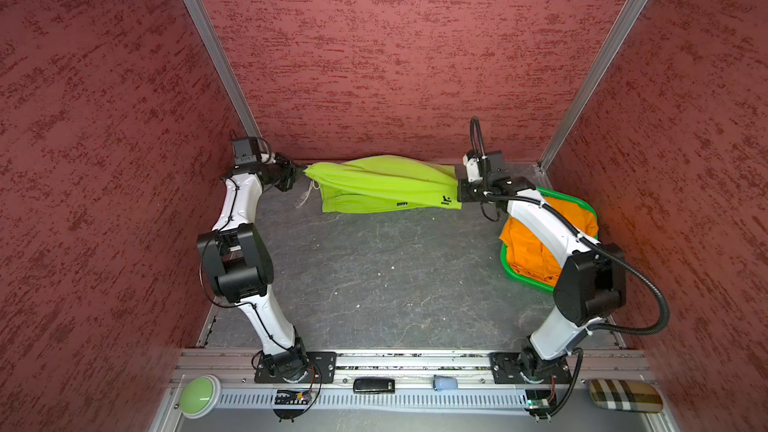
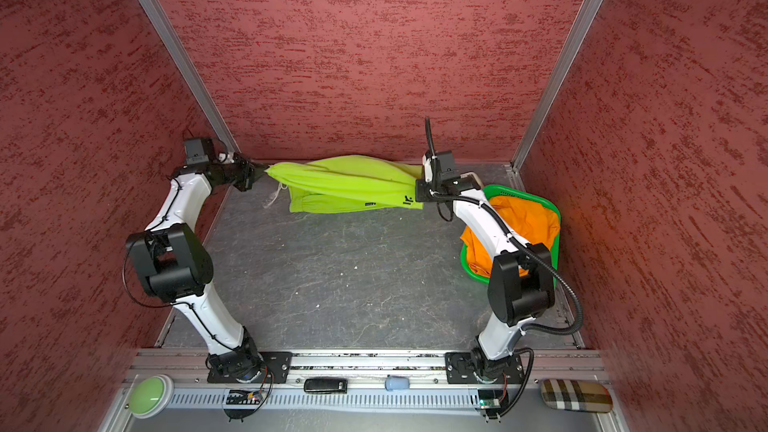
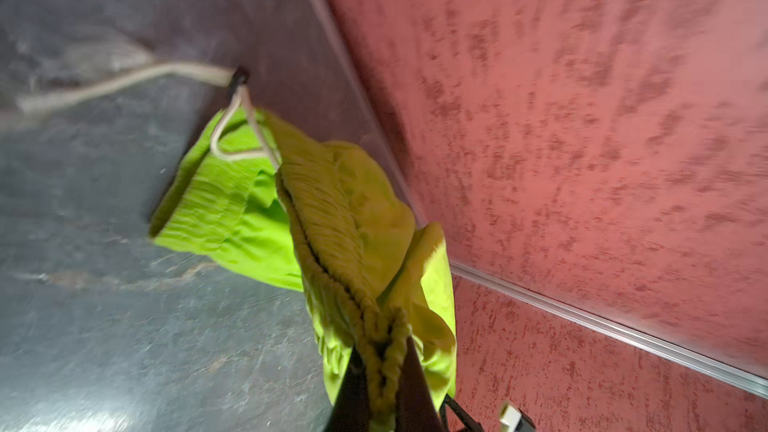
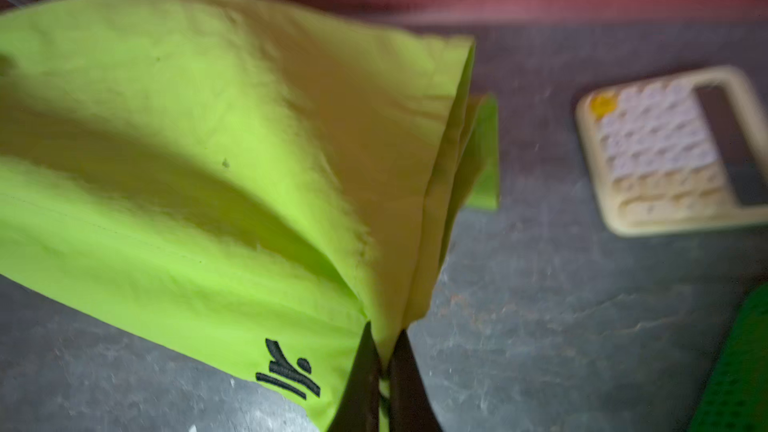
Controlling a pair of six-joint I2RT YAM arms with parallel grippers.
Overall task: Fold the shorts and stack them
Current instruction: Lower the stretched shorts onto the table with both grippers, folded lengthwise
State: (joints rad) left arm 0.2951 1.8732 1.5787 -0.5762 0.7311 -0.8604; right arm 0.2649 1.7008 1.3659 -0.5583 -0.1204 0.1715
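The lime green shorts (image 1: 382,184) (image 2: 353,184) hang stretched between both grippers, above the back of the grey table. My left gripper (image 1: 300,171) (image 3: 384,347) is shut on the gathered elastic waistband. A white drawstring (image 3: 124,81) dangles from that end. My right gripper (image 1: 459,191) (image 4: 384,338) is shut on a leg hem, beside a small black logo (image 4: 289,371). The lower layers sag onto the table. The orange shorts (image 1: 536,243) (image 2: 528,218) lie bunched in the basket at the right, partly hidden by my right arm.
The green perforated basket (image 1: 532,284) (image 2: 473,272) stands at the table's right edge under my right arm. A cream calculator-like slab (image 4: 665,151) lies on the table near the right gripper. Red walls close in the back and both sides. A green button (image 1: 199,394) sits on the front rail.
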